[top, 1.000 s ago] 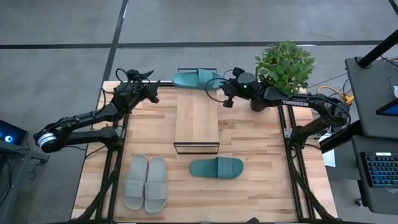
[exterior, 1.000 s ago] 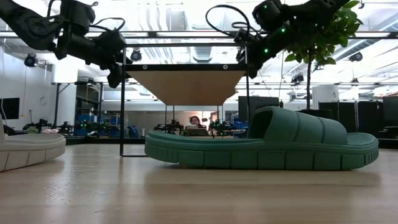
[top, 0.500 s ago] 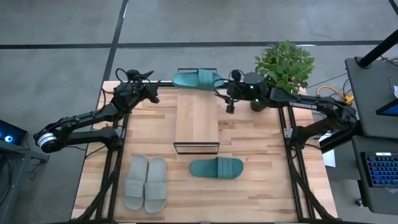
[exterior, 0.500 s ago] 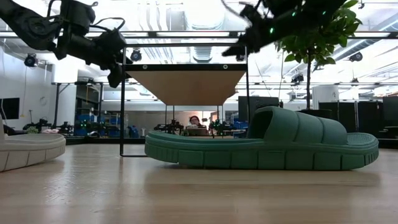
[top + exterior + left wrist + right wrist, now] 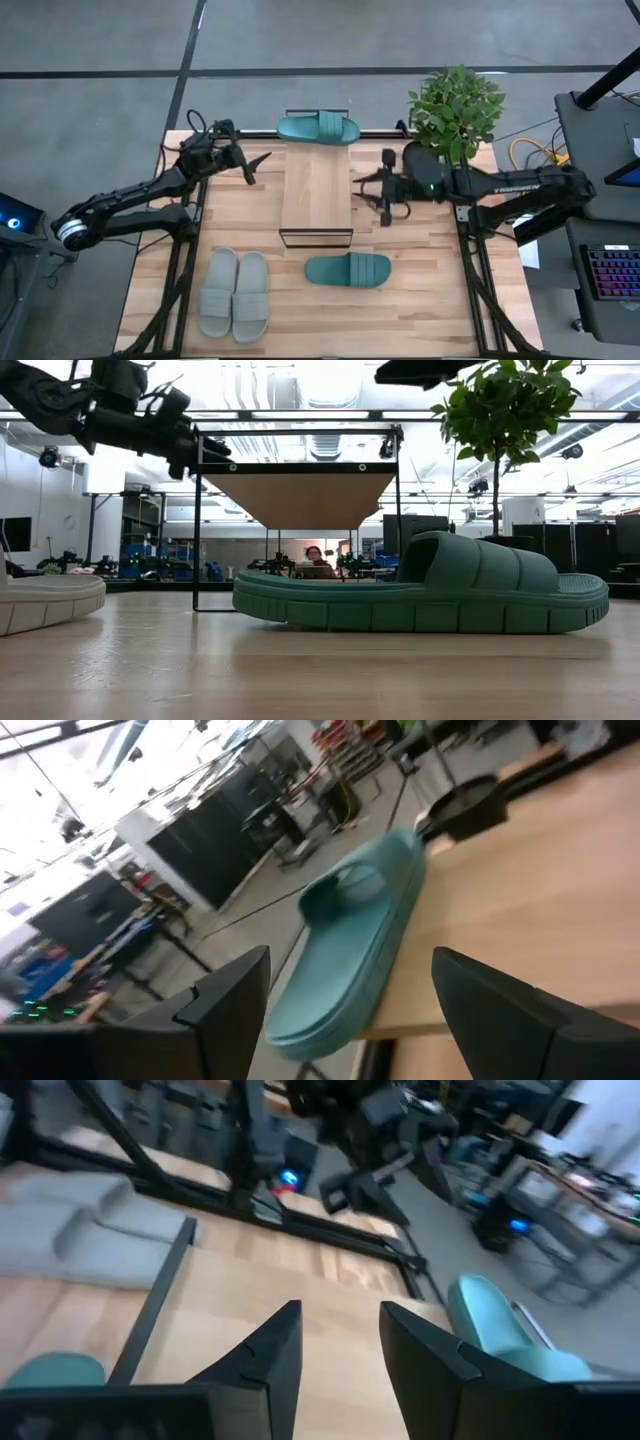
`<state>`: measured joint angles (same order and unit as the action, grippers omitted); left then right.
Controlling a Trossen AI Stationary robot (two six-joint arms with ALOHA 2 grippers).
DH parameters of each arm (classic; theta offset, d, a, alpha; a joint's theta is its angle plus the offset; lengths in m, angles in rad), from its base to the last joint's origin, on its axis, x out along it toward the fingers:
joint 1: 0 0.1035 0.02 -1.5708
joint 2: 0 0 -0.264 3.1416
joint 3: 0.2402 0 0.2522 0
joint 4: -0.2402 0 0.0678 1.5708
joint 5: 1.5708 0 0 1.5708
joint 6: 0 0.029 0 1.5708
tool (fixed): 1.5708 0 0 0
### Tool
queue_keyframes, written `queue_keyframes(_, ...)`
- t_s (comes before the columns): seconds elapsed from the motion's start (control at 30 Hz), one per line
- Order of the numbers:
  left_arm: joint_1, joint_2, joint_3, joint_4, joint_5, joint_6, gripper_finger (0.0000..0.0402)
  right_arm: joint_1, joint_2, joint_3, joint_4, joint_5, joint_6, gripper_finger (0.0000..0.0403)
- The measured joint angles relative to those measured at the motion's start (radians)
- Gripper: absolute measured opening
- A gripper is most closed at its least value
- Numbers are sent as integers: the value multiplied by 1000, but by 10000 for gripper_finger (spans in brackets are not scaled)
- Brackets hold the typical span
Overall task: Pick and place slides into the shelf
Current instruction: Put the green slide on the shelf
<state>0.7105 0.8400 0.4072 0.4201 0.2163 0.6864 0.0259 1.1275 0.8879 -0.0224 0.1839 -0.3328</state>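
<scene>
We see one teal slide (image 5: pixel 318 128) lying on the far end of the shelf (image 5: pixel 316 190), with both grippers empty beside it.

Our right gripper (image 5: pixel 382 196) hangs just right of the shelf, fingers parted with a clear gap and gripping nothing. Our left gripper (image 5: pixel 247 163) hovers just left of the shelf, jaws spread wide, also empty. The second teal slide (image 5: pixel 348 269) lies on the table just in front of the shelf; the grey pair (image 5: pixel 234 293) sits front-left of it.

arms (image 5: pixel 130 195): dark, jointed; black cables looped at wrists | pincer (image 5: pixel 385 197): black fingers
</scene>
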Motion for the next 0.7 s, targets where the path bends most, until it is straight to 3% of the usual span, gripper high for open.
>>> queue_keyframes(0.17,0,-57,0,-45,37,-80,262,165,0,-8,-52,219,22,129)
queue_keyframes(0.47,1,-159,0,-125,285,-295,262,393,-1,-10,-232,407,241,125)
queue_keyframes(0.6,1,-177,0,-125,307,-386,262,462,-1,-10,-312,498,375,126)
queue_keyframes(0.7,1,-175,0,-125,307,-436,262,500,-1,-10,-378,504,491,124)
